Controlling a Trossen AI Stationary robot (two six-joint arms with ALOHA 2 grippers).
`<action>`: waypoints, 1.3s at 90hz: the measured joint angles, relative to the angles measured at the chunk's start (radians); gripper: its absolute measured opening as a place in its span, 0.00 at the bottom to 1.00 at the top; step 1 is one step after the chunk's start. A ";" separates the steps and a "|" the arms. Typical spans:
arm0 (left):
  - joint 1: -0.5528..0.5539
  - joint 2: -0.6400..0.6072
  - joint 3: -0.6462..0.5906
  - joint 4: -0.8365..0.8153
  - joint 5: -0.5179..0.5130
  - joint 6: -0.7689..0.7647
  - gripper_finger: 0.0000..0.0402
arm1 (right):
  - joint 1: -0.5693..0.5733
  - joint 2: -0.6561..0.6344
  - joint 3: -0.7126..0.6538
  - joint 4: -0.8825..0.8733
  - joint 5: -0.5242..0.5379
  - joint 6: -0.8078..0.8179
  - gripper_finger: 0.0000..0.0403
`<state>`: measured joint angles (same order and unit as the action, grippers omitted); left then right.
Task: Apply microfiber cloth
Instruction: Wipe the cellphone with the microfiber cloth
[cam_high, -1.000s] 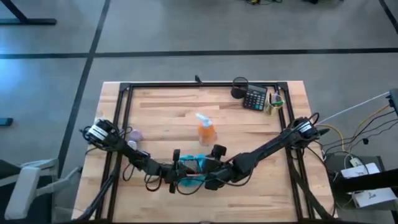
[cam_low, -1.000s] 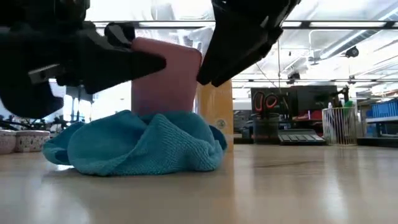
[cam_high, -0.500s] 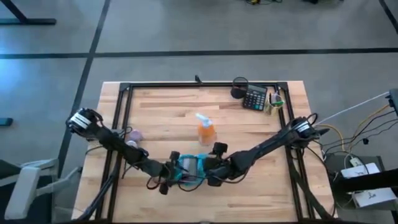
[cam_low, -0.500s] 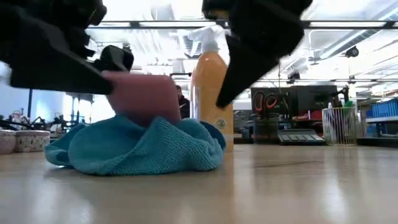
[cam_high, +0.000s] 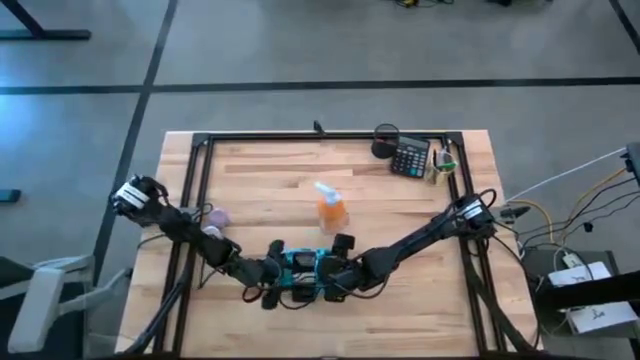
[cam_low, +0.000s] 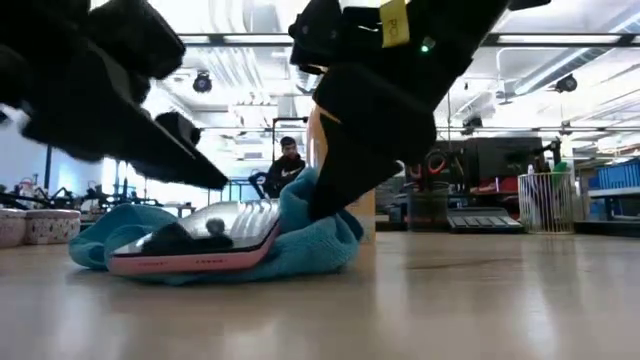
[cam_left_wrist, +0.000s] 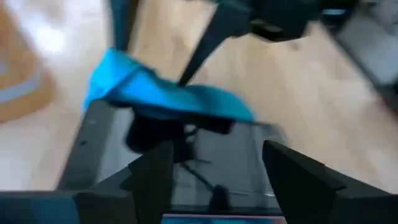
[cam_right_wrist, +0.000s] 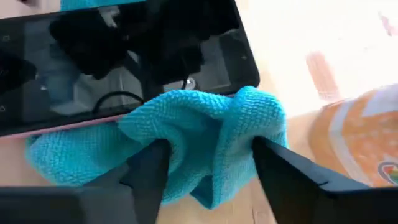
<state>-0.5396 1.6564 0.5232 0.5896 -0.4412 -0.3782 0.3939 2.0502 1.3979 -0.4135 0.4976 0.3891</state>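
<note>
While phone (cam_low: 200, 240) lies on microfiber cloth (cam_right_wrist: 205, 143), right end effector (cam_right_wrist: 208, 155) pinching cloth, left end effector (cam_left_wrist: 214, 168) spread apart.

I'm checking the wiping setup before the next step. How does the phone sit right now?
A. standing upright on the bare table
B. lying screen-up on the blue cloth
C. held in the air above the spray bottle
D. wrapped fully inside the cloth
B: the phone lies nearly flat, glass up, on the blue cloth.

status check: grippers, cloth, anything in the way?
Right gripper jaws around a fold of the microfiber cloth. Left gripper jaws open over the phone, which lies on the cloth. Orange spray bottle close behind.
</note>
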 joint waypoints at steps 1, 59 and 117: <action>0.002 0.006 0.000 -0.001 -0.007 -0.004 0.55 | 0.000 0.000 0.000 0.000 0.000 -0.001 0.42; 0.069 0.125 0.002 -0.027 -0.032 -0.077 0.41 | -0.011 -0.010 0.039 0.173 -0.211 -0.320 0.00; 0.095 0.124 -0.031 -0.116 -0.263 -0.099 0.38 | -0.050 -0.111 0.040 -0.198 -0.235 -0.181 0.10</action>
<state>-0.4446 1.7805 0.4925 0.4740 -0.7040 -0.4769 0.3440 1.9392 1.4380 -0.6118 0.2628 0.2079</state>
